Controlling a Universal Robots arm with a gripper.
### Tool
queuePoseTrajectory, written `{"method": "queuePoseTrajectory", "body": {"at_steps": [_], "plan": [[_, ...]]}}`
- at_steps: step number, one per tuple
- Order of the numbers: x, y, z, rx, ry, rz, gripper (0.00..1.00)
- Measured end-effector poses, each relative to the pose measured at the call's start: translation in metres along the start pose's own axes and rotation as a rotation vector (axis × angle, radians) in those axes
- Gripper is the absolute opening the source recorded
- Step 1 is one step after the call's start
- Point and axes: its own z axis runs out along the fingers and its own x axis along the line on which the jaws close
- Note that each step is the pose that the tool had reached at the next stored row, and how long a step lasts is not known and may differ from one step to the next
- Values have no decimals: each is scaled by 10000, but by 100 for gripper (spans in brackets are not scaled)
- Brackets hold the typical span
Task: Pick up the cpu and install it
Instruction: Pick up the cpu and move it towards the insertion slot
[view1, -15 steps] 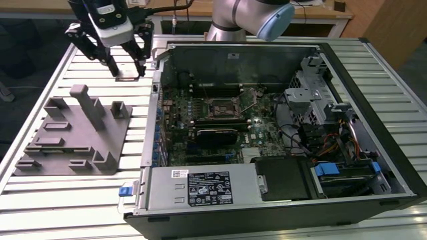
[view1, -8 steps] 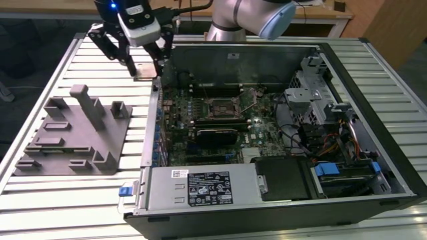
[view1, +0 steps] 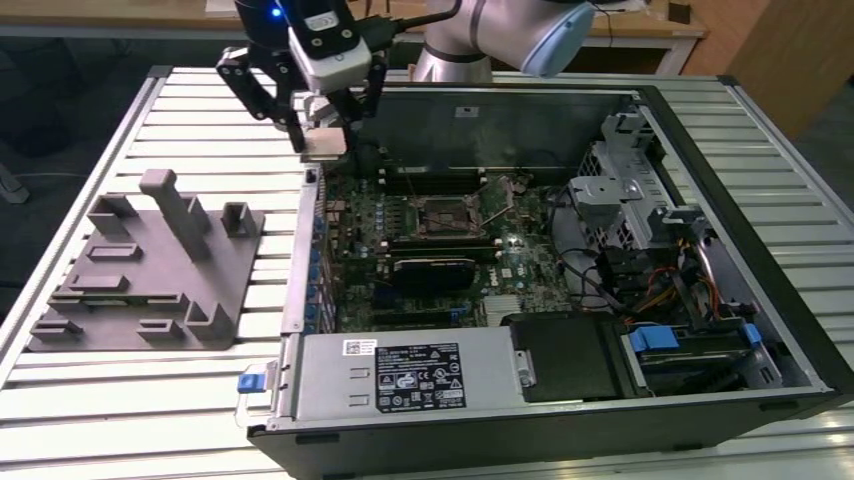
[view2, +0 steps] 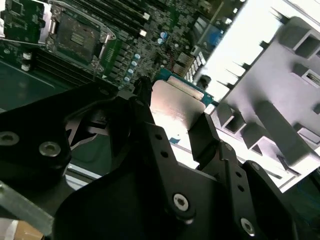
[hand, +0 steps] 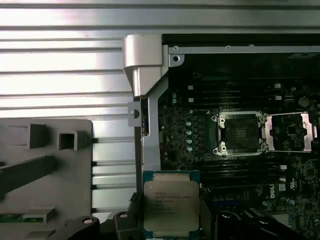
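Above the edge of the open computer case (view1: 534, 110), on the exterior view's left, the gripper (view1: 323, 135) hangs clear of the motherboard (view1: 400, 250) with the cpu (view1: 324, 146) clamped between its two black fingers (view2: 205, 131). The second wrist view shows those fingers pressing on two opposite edges of the chip, and the silvery lid is bare between them. The first wrist view shows the lid facing the camera, with its thin green rim visible along the top and sides.

The move turns on the cpu socket (view1: 445, 215). It sits in the middle of the motherboard, well apart from the held chip, and its load plate (hand: 290, 131) is swung open beside it so the contact field is uncovered. From the gripper, the socket lies toward the exterior view's right, slightly farther from that camera and lower down inside the case. Small board components fill the stretch between them.

On the other side, toward the exterior view's left, the grey fixture block (view1: 147, 270) rests on the slatted metal worktop (view1: 134, 400), outside the case. I judge the pick-up done and the chip not yet seated.
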Motion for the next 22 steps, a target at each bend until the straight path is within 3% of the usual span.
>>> {"method": "queuePoseTrajectory", "body": {"at_steps": [10,17,22], "plan": [[-370,18,47,1,55,-29,54],[-530,23,112,-14,80,-302,54],[-619,25,172,-13,205,-361,54]]}}
